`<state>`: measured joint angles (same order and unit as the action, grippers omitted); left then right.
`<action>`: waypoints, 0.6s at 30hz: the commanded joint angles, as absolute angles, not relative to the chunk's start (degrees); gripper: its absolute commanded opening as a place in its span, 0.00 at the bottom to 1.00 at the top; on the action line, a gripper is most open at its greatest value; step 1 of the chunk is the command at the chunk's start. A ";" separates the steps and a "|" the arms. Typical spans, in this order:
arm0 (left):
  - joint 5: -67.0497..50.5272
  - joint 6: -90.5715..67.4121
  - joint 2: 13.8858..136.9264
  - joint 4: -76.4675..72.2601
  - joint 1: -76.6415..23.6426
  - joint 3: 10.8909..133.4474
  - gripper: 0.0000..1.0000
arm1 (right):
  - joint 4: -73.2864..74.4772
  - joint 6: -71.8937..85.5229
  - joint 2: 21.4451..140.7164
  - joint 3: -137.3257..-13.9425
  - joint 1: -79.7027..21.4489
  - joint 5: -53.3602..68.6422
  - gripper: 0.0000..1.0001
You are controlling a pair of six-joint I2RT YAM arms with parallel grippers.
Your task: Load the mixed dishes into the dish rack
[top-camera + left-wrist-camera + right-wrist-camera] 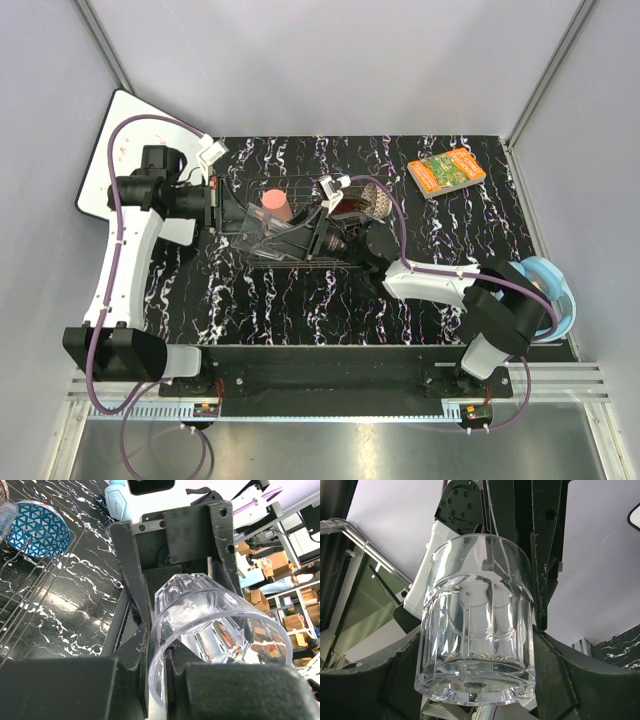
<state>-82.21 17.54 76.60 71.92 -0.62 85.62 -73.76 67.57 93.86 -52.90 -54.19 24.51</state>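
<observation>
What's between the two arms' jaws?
A small clear glass: left jaws pinch its rim, right jaws flank its base. Both wrist views show it.

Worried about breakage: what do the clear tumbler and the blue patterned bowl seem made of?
The small clear glass: likely real glass, glossy; thick base, moulded facets, sharp reflections; clear plastic possible. The blue patterned bowl: probably glazed ceramic or melamine; opaque, smooth printed triangles.

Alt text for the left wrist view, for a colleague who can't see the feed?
A small clear glass sits right of centre, low in the frame, its rim wall pinched in the left gripper's shut jaws, its base reaching between the right gripper's jaws beyond. At upper left, a blue patterned bowl shows behind thin wires of the dish rack on the black marbled table.
</observation>
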 commanded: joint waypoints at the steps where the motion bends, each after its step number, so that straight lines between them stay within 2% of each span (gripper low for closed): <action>1: -86.85 19.07 74.88 70.40 -1.05 84.03 0.08 | -78.07 65.49 91.41 -55.20 -54.05 26.28 0.26; 3: -85.00 19.95 73.92 70.49 -0.97 82.63 0.21 | -74.55 63.73 88.52 -55.02 -53.79 26.54 0.00; 4: -81.86 20.65 73.48 70.49 -0.88 82.36 0.35 | -69.75 62.33 87.20 -54.93 -53.70 26.54 0.00; 5: -80.26 21.35 73.13 70.66 -0.62 82.01 0.53 | -66.22 60.66 83.97 -54.93 -53.61 26.37 0.00; 8: -77.08 24.60 72.07 72.59 3.84 81.82 0.75 | -45.85 52.14 75.98 -55.72 -53.61 24.36 0.00; 11: -76.20 27.59 72.60 75.75 9.37 84.89 0.81 | -23.96 43.44 69.55 -58.00 -53.61 19.79 0.00; 12: -75.51 27.95 73.29 76.98 10.71 87.43 0.87 | -19.12 40.02 68.56 -59.66 -53.61 18.38 0.00; 13: -74.89 28.30 73.74 77.34 12.03 88.76 0.88 | -9.94 38.60 67.68 -60.72 -53.70 14.98 0.00; 18: -74.27 27.78 75.67 75.26 21.26 91.50 0.93 | 12.18 32.88 70.65 -71.94 -53.70 8.01 0.00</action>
<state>-75.77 26.04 74.91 76.79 15.90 88.92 -11.29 41.52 68.47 -62.37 -53.91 16.27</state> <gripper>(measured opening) 0.905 0.749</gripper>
